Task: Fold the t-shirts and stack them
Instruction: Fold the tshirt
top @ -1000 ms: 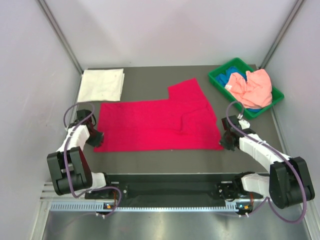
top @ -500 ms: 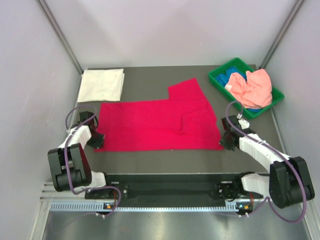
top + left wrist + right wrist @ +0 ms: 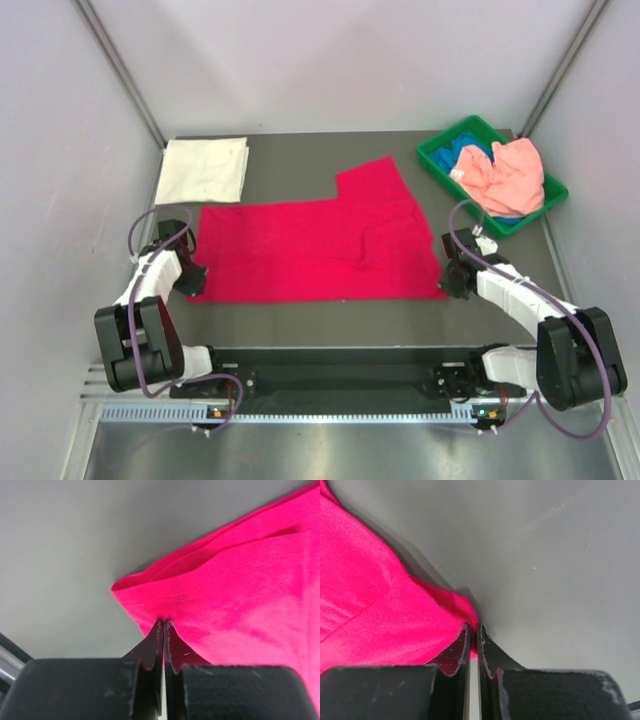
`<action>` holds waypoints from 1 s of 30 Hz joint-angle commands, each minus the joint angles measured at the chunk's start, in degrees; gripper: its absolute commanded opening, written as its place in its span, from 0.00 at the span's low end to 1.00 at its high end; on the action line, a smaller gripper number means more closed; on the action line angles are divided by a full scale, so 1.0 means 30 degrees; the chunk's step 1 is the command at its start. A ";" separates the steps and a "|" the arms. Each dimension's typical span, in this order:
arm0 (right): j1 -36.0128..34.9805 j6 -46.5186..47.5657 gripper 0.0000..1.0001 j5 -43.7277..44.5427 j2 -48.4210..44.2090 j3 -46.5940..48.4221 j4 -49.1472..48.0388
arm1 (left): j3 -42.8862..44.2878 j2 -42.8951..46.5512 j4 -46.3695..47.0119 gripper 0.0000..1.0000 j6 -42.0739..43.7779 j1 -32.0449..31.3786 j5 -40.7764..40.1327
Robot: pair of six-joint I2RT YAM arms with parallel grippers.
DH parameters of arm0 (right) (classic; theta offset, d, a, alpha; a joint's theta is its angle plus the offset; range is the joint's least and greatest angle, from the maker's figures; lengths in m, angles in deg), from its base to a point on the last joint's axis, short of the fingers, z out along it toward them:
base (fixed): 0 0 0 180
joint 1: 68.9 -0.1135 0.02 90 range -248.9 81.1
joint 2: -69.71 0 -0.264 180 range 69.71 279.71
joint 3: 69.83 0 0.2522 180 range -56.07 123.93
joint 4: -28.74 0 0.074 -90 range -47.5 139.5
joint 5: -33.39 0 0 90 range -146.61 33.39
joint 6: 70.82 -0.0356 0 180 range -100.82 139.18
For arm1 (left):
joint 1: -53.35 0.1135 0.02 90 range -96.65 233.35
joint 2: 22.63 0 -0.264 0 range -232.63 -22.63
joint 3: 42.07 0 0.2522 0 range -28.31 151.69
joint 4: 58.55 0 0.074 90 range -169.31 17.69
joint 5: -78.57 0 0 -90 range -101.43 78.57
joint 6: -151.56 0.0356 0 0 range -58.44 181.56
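one red shirt (image 3: 300, 250) between white shirt (image 3: 205, 170), green bin (image 3: 436, 165).

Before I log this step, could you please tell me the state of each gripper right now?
Left gripper: closed on the near-left corner of the red t-shirt.
Right gripper: closed on its near-right corner.

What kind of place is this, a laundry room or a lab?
Probably a robotics lab cell: left arm and right arm bolted to a table boxed in by plain white panels, with a red t-shirt spread out and a green bin.
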 commanded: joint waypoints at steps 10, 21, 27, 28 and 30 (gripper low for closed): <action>-0.0103 0.0236 0.00 0.1466 0.0317 0.0252 -0.0456 | -0.1458 0.1443 -0.2227 0.00 -0.1350 0.0028 -0.2369; -0.0074 0.0119 0.00 0.1819 -0.0151 0.0106 -0.0162 | -0.0464 0.3200 -0.3663 0.00 -0.2699 -0.0001 -0.1401; -0.0074 0.0119 0.00 0.1848 -0.0152 0.0076 -0.0104 | -0.2274 0.3904 -0.4337 0.00 -0.3840 -0.0118 -0.1665; -0.0103 0.0119 0.00 0.1877 -0.0094 0.0076 -0.0104 | -0.2655 0.3992 -0.4280 0.00 -0.4220 -0.0263 -0.1490; -0.0074 0.0118 0.00 0.1965 -0.0006 0.0105 -0.0104 | -0.3448 0.4052 -0.3900 0.00 -0.4514 -0.0236 -0.0817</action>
